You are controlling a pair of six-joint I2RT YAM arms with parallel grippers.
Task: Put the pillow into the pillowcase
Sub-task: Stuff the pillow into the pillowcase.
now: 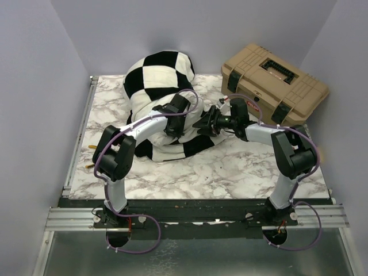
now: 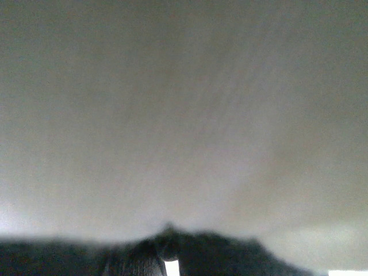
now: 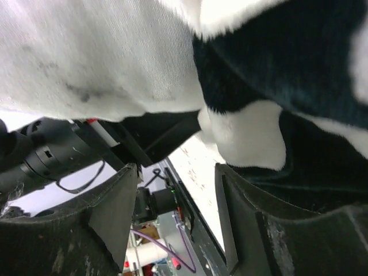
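Pillowcase point(image 1: 161, 75): mounded toward worktop point(image 1: 230, 167) far-left corner, pillow point(image 3: 86, 57) apparently mostly inside.
Left claw point(image 1: 171, 127): pressed together, buried, likely anchoring fabric.
Right claw point(image 3: 175, 172): spread, empty, free to regrip.

Table point(image 1: 230, 167): white marble-patterned top with grey veining, evenly lit, no hard shadows. Behind the table stands a plain pale lavender back wall point(image 1: 201, 23). A matching left wall point(image 1: 34, 86) and right wall point(image 1: 345, 57) close the table in. A tan hard case point(image 1: 275, 80) with black latches and handle sits on the table's far right corner. A metal rail point(image 1: 77, 144) runs along the table's left edge. Below its near edge lies a dull metal sheet point(image 1: 201, 259).
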